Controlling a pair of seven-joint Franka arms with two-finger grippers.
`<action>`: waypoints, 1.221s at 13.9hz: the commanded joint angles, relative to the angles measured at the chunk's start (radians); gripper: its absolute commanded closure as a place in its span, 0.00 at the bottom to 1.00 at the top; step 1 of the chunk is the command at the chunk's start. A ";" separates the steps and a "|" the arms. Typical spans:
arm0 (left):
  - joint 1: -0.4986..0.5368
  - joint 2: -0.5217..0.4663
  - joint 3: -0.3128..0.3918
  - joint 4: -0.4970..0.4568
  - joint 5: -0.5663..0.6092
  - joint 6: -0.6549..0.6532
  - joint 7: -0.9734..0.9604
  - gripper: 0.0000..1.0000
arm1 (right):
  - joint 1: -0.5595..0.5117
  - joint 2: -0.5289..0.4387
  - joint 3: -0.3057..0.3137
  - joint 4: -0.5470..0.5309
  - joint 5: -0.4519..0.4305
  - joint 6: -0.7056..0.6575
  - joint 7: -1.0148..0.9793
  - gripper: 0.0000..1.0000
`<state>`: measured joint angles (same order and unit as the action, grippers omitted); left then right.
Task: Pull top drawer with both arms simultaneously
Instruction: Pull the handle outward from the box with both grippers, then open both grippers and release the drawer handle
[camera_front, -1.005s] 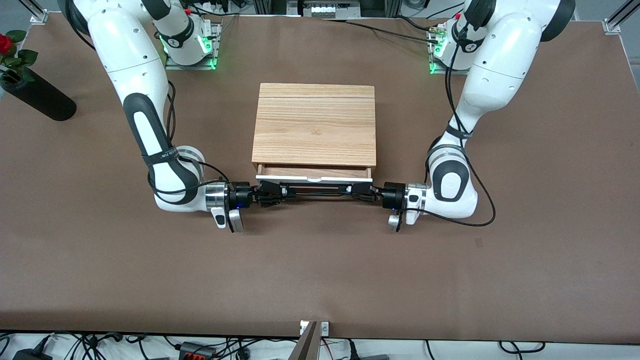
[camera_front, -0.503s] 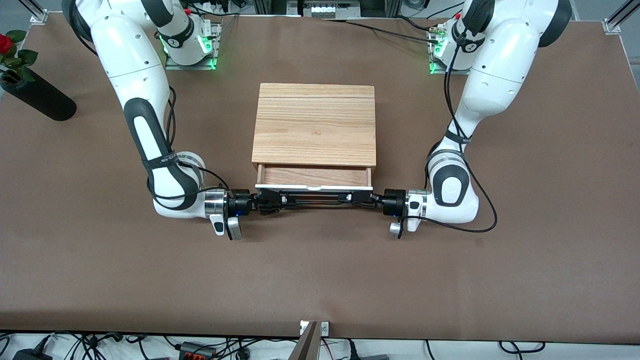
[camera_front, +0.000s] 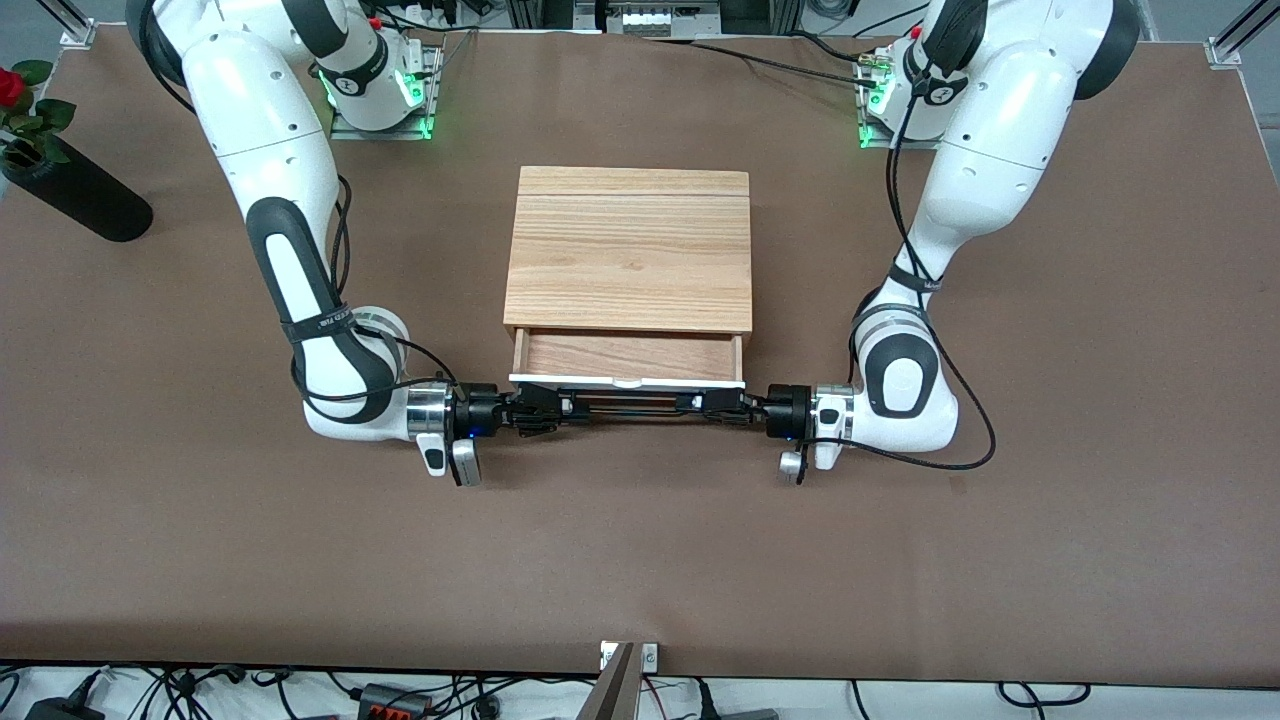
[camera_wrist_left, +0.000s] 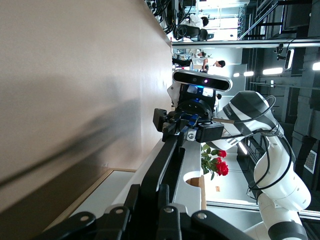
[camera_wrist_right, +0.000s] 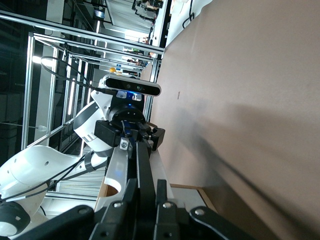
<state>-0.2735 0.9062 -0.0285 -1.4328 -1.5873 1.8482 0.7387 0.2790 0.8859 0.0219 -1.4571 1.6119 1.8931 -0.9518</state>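
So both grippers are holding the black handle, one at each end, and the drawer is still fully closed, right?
Not quite. The left gripper and right gripper do each clamp an end of the handle, but the drawer is not closed: the front view shows it pulled partly out of the cabinet, its wood bottom exposed.

Item count: two arms, right (camera_front: 290, 250) and left (camera_front: 960, 190); two grippers, right (camera_front: 545, 405) and left (camera_front: 712, 404); one top drawer (camera_front: 628, 357) (partly open); one cabinet (camera_front: 628, 250); one vase (camera_front: 75, 195).
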 joint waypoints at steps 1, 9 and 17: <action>0.011 0.028 0.002 0.058 -0.026 0.035 -0.047 0.88 | 0.006 0.004 -0.003 0.029 -0.018 0.007 0.038 0.45; 0.010 0.031 0.007 0.068 -0.022 0.068 -0.048 0.37 | 0.000 -0.013 -0.003 0.027 -0.053 0.004 0.034 0.00; 0.011 0.016 0.050 0.086 -0.019 0.060 -0.044 0.00 | 0.003 -0.110 -0.072 0.054 -0.333 0.004 0.215 0.00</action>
<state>-0.2597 0.9149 0.0014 -1.3755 -1.5875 1.9121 0.7073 0.2787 0.8278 -0.0237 -1.4063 1.3765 1.9058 -0.8137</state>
